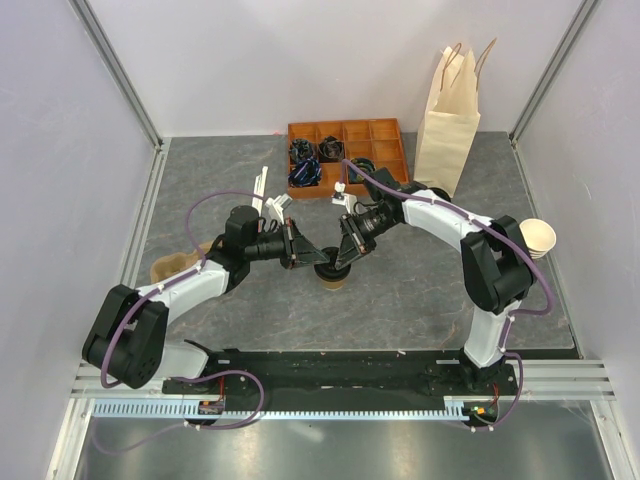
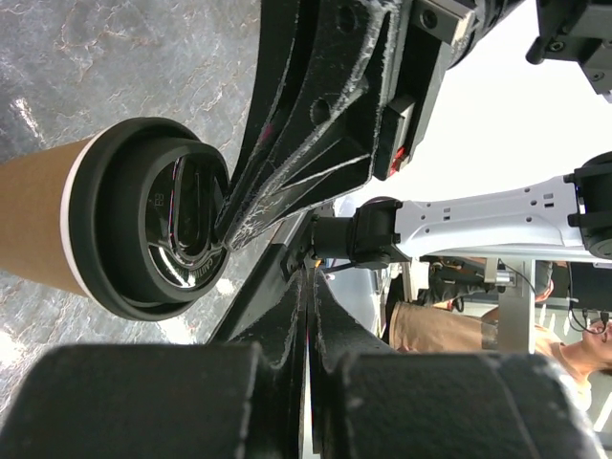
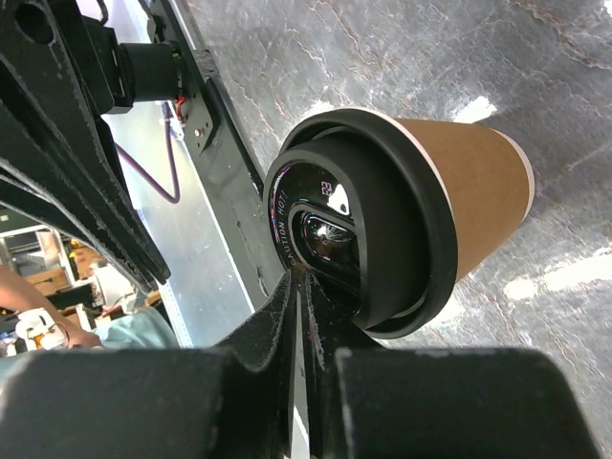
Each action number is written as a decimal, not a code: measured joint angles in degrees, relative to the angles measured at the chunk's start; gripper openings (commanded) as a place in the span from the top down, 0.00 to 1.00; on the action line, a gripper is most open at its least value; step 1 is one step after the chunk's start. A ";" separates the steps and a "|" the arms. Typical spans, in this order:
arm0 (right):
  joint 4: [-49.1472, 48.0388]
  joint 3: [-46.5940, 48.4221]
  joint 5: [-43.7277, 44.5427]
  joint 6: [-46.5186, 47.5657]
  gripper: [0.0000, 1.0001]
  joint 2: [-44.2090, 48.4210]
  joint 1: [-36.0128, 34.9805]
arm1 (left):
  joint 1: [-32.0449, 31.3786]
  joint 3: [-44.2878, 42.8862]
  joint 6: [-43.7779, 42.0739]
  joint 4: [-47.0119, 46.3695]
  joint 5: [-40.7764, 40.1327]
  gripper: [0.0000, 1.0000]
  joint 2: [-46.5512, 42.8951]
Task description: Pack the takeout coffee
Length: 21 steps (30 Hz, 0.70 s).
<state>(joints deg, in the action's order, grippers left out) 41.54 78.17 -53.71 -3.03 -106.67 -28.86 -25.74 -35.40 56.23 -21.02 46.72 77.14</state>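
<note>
Right claw [image 3: 298, 282] clenched on nothing, scuffed black fingers flat together, tips down on the recessed top of the small tan kraft-paper cup with a round black plastic lid [image 3: 402, 220]. Left claw [image 2: 308, 287] likewise clenched and empty, tips just beside the lid's rim; contact impossible to tell. Both white-and-black arms [image 1: 440, 215] reaching in low from opposite sides, wrists angled inward, meeting in a V over the cup.

Cup upright near the middle of the grey marbled counter [image 1: 420, 300]: tapered, smooth matte paper wall under a glossy stepped lid. Raised lettering on the lid: "CAUTION HOT"; other marks too small to read.

Farther back, an orange compartmented tray [image 1: 385, 135] with dark items, and a tall tan paper bag with cord handles [image 1: 447, 140] upright just right of it. Lidless tan paper cup [image 1: 537, 237] at the right edge.
</note>
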 measured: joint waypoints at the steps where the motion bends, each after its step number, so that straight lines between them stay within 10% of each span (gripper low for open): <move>1: -0.20 -0.02 -0.28 -0.13 0.91 -0.17 0.13 | 0.00 0.00 -0.11 0.02 0.02 0.98 0.00; 21: -0.81 -0.79 -2.23 -1.38 0.93 -1.01 0.98 | -0.48 -4.28 -3.65 1.27 2.29 0.98 5.64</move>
<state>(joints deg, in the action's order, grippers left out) 40.73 77.38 -55.94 -4.40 -107.68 -27.88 -26.22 -39.68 52.58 -19.75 49.01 82.78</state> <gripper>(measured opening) 0.071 0.026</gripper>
